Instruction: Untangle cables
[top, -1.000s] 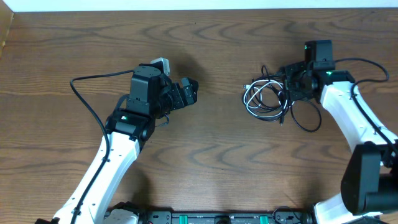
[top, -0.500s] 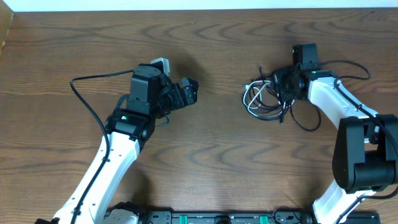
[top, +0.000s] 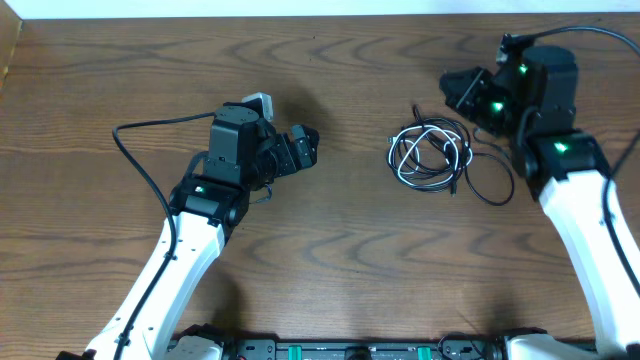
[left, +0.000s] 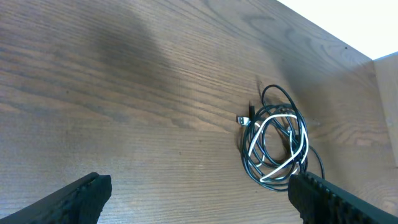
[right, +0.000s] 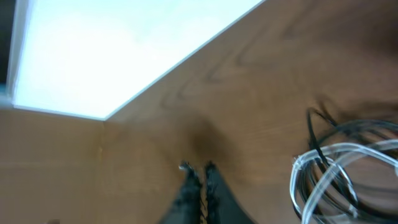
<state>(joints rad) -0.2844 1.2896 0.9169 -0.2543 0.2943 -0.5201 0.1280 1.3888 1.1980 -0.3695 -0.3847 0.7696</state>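
Observation:
The cables (top: 430, 158) lie in one tangled coil on the wooden table, black cords looped with a white one. They also show in the left wrist view (left: 277, 146) and at the right edge of the blurred right wrist view (right: 348, 168). My right gripper (top: 462, 90) hangs above and to the right of the coil, apart from it. Its jaws (right: 199, 171) are shut, and I see no cord between them. My left gripper (top: 305, 145) stands well left of the coil, open wide (left: 208, 199) and empty.
A thick black wire (top: 150, 140) loops from the left arm over the table. The table's far edge (top: 320, 14) meets a white surface. The table's left edge (top: 8, 50) is near the corner.
The right gripper closed at the coil, then lifted up and away without a cord. The coil stays on the table. The left arm has not moved.

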